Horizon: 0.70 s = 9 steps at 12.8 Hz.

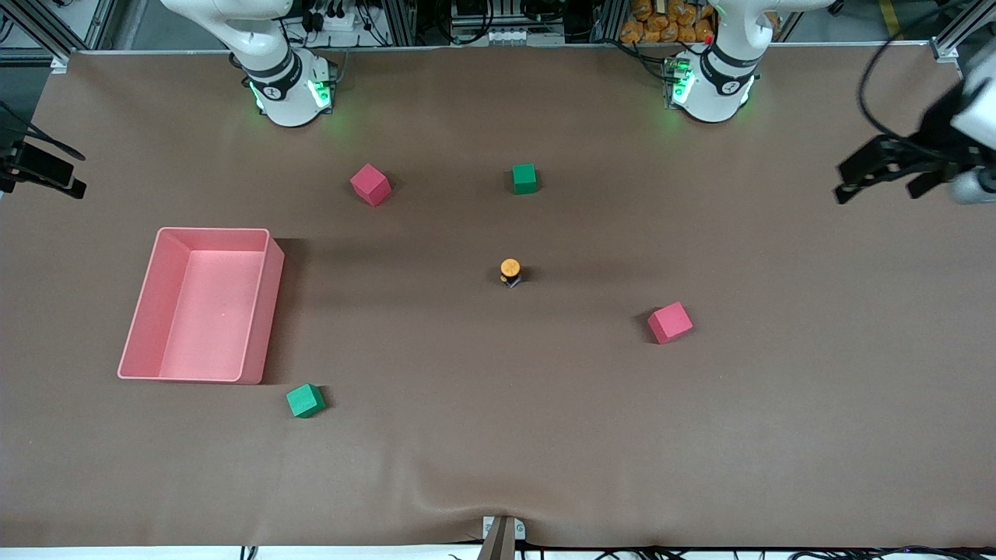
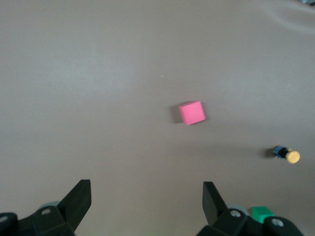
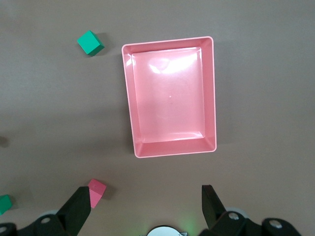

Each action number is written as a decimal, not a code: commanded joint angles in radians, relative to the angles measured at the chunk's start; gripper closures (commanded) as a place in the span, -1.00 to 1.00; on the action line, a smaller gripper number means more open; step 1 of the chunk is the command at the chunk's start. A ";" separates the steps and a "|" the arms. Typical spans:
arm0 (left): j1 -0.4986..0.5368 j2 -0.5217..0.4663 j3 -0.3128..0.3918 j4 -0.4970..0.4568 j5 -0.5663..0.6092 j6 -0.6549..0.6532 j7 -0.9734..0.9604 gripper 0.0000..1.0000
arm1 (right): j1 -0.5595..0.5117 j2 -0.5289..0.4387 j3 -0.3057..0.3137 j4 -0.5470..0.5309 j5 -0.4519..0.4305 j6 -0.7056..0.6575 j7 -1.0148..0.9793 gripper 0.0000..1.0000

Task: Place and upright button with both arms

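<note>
The left gripper (image 2: 146,204) hangs with fingers spread wide and empty, over the table's left-arm end. The right gripper (image 3: 146,206) is likewise spread and empty above the pink tray (image 3: 211,93). The button (image 1: 510,272) stands upright mid-table, well apart from both grippers' fingers.

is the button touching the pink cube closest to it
Apart. The front view shows the button standing alone, with bare table between it and the pink cube; the left wrist view shows the same gap.
</note>
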 commanded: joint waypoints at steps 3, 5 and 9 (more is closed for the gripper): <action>-0.008 0.013 0.049 -0.027 0.010 0.045 0.081 -1.00 | -0.003 -0.007 0.003 0.004 -0.014 -0.005 0.012 -1.00; -0.012 0.015 0.049 -0.027 0.023 0.048 0.077 -1.00 | -0.003 -0.007 0.003 0.004 -0.014 -0.007 0.010 -1.00; -0.011 0.007 0.047 -0.030 0.023 0.041 0.060 -1.00 | -0.002 -0.007 0.005 0.004 -0.014 -0.008 0.012 -1.00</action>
